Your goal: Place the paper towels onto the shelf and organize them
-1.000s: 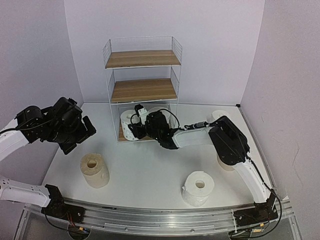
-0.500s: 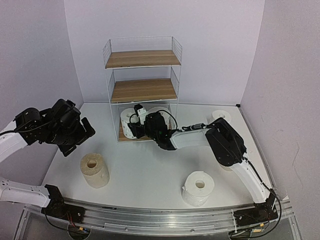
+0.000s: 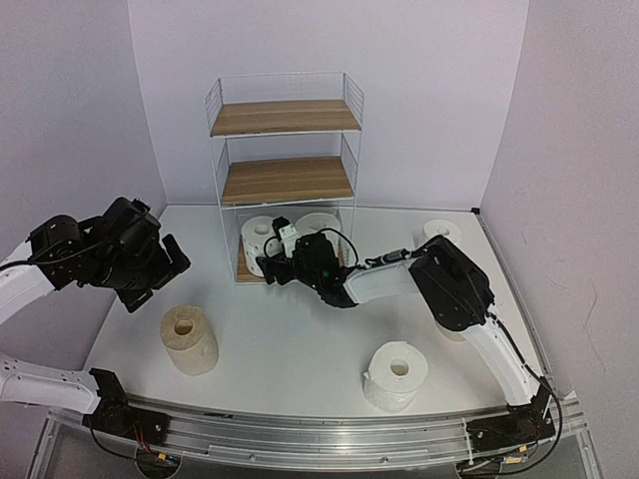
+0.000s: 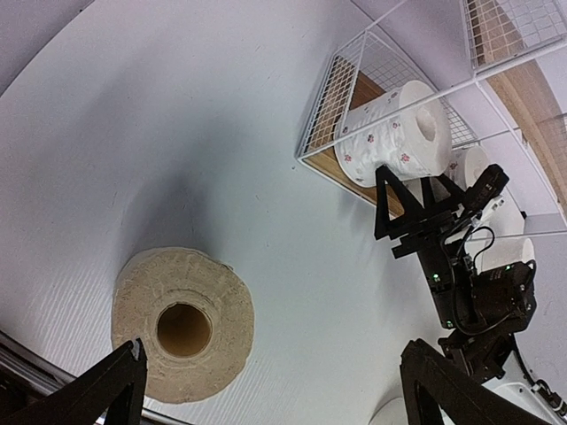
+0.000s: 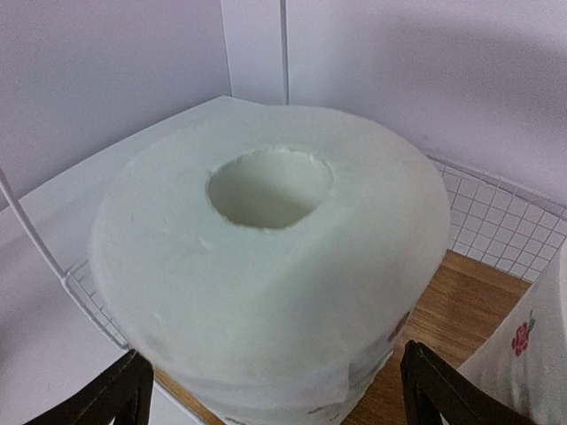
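The right gripper [image 4: 403,190] is seen spread wide at the bottom tier of the shelf [image 3: 285,118], with nothing clamped. A flower-printed roll [image 4: 390,133] stands on that board just ahead of its fingertips and is possibly touched by them. The left gripper [image 4: 275,354] is held wide apart and empty above a tan roll [image 4: 182,323] on the table [image 4: 177,133].

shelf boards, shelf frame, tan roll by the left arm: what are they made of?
Boards: wood or wood-look laminate, with brown grain lines and a matte finish; cannot tell which. Frame: thin wire mesh, probably metal, coated white. Tan roll: soft, unbleached-looking paper with fuzzy layered edges and a hollow core.
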